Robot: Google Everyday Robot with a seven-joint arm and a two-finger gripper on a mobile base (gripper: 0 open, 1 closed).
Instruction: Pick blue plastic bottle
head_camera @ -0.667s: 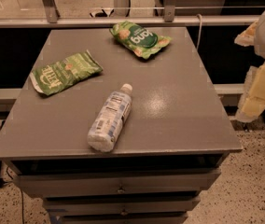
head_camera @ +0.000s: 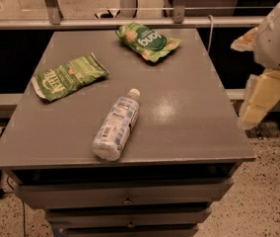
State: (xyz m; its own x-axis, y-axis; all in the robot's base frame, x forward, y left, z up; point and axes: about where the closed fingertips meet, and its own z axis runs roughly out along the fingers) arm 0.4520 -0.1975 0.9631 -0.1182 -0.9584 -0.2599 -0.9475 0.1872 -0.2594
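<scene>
The blue plastic bottle [head_camera: 116, 126] lies on its side on the grey table [head_camera: 189, 112], near the front edge. It is clear pale-bluish with a white label, and its white cap points toward the back. My gripper [head_camera: 258, 100] is a pale yellowish part on the white arm. It hangs off the table's right edge, well to the right of the bottle and apart from it, and holds nothing.
Two green snack bags lie on the table, one at the left [head_camera: 68, 76] and one at the back centre [head_camera: 149, 41]. A metal rail [head_camera: 130, 21] runs behind the table. Drawers [head_camera: 125, 196] sit below the top. The floor is speckled.
The arm at the right has shifted slightly toward the table. The bottle and the bags have not moved.
</scene>
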